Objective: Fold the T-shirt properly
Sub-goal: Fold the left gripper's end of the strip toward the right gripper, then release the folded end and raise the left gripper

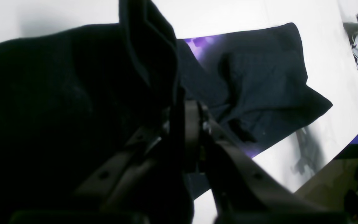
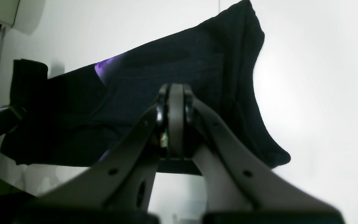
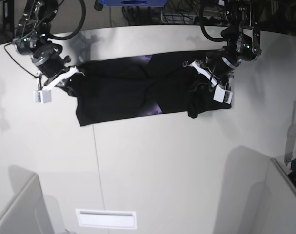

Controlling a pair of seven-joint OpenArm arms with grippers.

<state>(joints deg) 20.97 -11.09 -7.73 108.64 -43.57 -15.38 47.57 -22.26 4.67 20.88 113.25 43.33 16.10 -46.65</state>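
Base view: T-shirt (image 3: 123,90) lay stretched across the far half of the white table (image 3: 162,165), black side mostly up, a purple sliver of print showing near the middle. Left gripper (image 1: 186,124) had its jaws pinched on a raised fold of the shirt's edge. Right gripper (image 2: 172,121) had its jaws fully together at the opposite end; couldn't tell whether any cloth was caught between them.
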